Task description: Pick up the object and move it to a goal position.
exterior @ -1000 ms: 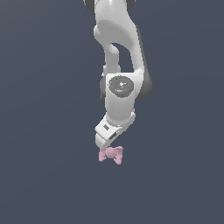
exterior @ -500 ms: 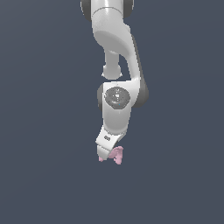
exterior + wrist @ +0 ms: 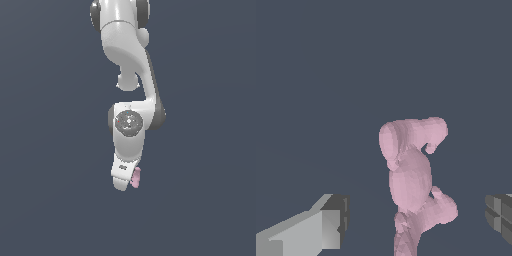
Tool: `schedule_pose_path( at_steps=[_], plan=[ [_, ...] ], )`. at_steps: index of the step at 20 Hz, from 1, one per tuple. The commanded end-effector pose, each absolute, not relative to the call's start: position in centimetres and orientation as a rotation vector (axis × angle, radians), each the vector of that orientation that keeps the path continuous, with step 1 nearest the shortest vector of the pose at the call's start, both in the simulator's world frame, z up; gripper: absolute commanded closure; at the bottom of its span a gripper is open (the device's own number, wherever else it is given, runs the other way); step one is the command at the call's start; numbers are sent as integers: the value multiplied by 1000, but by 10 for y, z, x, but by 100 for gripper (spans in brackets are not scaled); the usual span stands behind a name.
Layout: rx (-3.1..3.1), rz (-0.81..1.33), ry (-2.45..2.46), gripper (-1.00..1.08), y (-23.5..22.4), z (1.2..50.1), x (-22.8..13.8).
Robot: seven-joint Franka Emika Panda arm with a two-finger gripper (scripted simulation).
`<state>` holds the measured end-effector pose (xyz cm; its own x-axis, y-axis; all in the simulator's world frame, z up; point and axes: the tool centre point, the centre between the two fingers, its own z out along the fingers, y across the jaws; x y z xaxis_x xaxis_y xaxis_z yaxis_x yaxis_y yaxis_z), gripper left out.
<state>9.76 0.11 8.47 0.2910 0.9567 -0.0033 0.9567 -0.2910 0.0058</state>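
The object [image 3: 410, 182] is a pale pink lumpy bow-tie shape. In the wrist view it lies between my two fingers, one grey finger [image 3: 331, 222] on one side and the other [image 3: 500, 214] far off on the other. Neither finger touches it. My gripper [image 3: 416, 215] is open and still above the object. In the exterior view the white hand of the gripper [image 3: 123, 180] covers most of the object [image 3: 135, 177]; only a thin pink strip shows at the hand's edge on the exterior view's right.
A plain dark grey surface [image 3: 55, 200] fills both views. The white arm [image 3: 125, 55] comes down from the top of the exterior view.
The hand has come down and turned about its wrist. It now covers most of the pink object, which showed whole below it a second ago. The object has stayed in place.
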Motion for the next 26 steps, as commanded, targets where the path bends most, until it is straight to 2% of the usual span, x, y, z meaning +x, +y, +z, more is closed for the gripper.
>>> schedule_pose_path(
  at_steps=[1, 17, 26],
  plan=[
    [2477, 1, 1925, -92, -1, 80, 100],
    [2394, 0, 2034, -92, -6, 68, 104],
    [2390, -1, 2039, -92, -5, 25, 103]
  ],
)
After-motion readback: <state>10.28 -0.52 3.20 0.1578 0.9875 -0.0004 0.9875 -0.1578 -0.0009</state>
